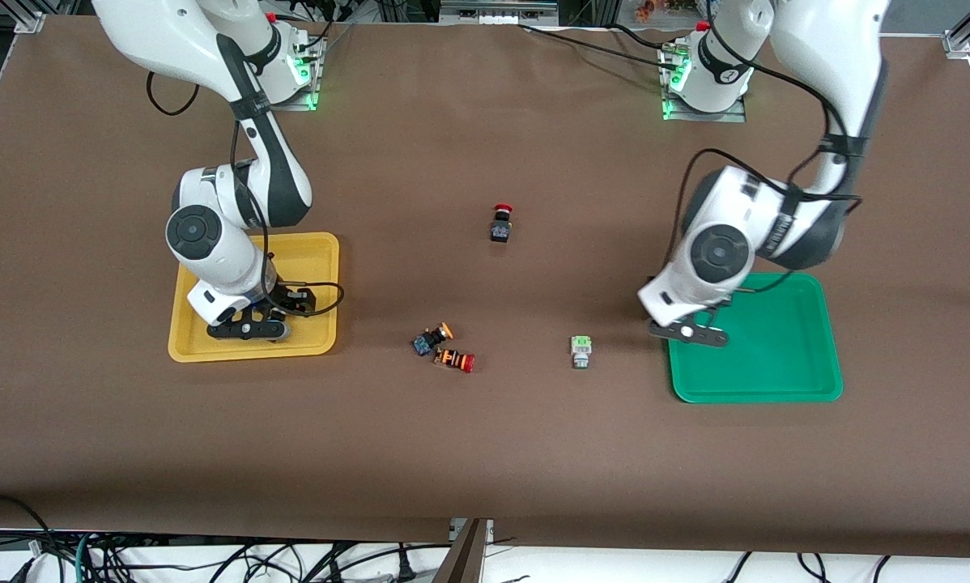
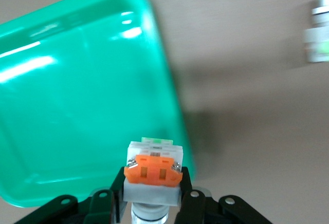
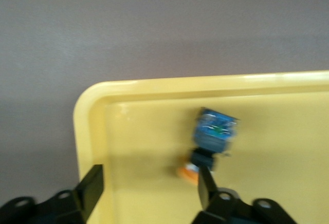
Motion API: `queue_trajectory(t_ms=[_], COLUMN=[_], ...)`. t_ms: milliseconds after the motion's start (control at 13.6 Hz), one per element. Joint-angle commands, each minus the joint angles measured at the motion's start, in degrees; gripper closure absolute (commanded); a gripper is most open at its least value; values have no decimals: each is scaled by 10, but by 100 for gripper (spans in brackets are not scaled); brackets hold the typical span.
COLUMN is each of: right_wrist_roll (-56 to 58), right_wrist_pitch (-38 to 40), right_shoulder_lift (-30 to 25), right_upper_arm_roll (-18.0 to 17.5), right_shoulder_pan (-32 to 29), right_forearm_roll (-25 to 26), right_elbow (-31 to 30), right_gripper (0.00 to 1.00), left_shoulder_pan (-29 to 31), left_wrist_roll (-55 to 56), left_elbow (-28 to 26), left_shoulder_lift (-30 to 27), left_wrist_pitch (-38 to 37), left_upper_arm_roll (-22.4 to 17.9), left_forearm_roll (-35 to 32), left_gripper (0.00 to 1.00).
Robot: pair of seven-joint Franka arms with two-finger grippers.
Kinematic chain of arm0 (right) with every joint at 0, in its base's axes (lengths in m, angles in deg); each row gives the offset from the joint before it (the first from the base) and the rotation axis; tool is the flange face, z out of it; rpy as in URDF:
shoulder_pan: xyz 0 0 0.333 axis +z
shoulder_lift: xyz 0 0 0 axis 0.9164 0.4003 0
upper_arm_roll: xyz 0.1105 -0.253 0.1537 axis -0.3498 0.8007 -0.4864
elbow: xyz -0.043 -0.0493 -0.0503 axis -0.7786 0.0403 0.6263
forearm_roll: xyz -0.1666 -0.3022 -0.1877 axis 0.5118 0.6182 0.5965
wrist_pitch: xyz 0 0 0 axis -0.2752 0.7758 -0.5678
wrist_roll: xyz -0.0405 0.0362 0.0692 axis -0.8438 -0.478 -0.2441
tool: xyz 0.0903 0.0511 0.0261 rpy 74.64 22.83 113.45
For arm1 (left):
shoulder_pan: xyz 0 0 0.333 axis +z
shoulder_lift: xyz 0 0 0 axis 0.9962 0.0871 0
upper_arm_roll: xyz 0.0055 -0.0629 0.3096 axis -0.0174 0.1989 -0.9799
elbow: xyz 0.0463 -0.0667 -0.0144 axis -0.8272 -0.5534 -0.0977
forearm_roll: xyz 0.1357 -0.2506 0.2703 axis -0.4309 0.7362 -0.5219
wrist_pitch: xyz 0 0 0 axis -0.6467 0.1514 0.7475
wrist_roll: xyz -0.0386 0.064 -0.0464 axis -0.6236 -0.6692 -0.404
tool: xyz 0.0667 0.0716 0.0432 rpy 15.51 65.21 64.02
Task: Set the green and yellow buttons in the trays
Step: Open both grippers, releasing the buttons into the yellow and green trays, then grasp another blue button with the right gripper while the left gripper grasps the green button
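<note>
The left gripper point(image 2: 152, 203) clenched an orange-faced whitish-silver button point(image 2: 153, 171) over the green plastic tray's point(image 2: 77, 106) edge. The right gripper point(image 3: 149, 188), fingers spread, hovered over the yellow tray point(image 3: 277, 131) holding a blue-bodied button point(image 3: 213, 134).

Even, bright overhead light — soft shadows pool on the worktop point(image 1: 485, 453) under both arms. White glare streaks the green tray point(image 2: 77, 106) above the left pincer point(image 2: 152, 203). Right wrist view is motion-blurred — the blue-bodied button point(image 3: 215, 131) smears.

Glossy green plastic tray point(image 2: 77, 95), smooth yellow plastic tray point(image 3: 154, 131), matt brown table cover point(image 1: 485, 453)
</note>
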Motion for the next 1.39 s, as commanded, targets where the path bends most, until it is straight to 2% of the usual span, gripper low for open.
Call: queue_trajectory(t_ms=[0,73,147,220,293,367,587,660,807,953,1100,1173,1320], right_wrist_roll=[-118,-203,-341,-395,-422,-445,-538,-564,-583,-600,-609,-611,-612], right_wrist_pitch=[9,7,6,6,5,2,-7,-11,-56,-63,-65,-72,-102], right_shoulder_lift=[-20,-19,-10,6,17,27,79,103,150,163,170,188,218], right_upper_arm_roll=[-29,-48,-56,-55,-55,-55,-56,-56,-56,-55,-55,-55,-55], right_shoulder_pan=[7,10,36,54,63,72,93,101,101,97,102,102,102], right_forearm_roll=[-13,-13,-2,1,0,0,-3,-5,-9,-21,-31,-31,-35], right_elbow=[-6,2,23,39,54,65,132,154,196,219,219,222,246], right_gripper=[1,1,1,1,1,1,1,2,7,7,11,11,11], left_shoulder_pan=[42,44,61,76,74,78,86,80,60,45,-16,-34,-45], left_wrist_roll=[-62,-67,-68,-72,-85,-109,-122,-119,-112,-103,-71,-12,44], left_elbow=[5,-1,-27,-38,-37,-35,-26,-3,62,108,129,153,198], left_shoulder_lift=[22,39,56,56,54,54,37,32,35,62,80,99,143], left_wrist_pitch=[7,27,65,83,82,82,61,40,3,5,17,34,75], left_upper_arm_roll=[8,7,7,10,10,10,12,13,13,13,7,2,2], left_forearm_roll=[-12,-13,-13,-14,-13,-13,3,25,115,180,184,185,188], left_gripper=[72,72,72,64,35,0,0,0,0,0,0,0,0])
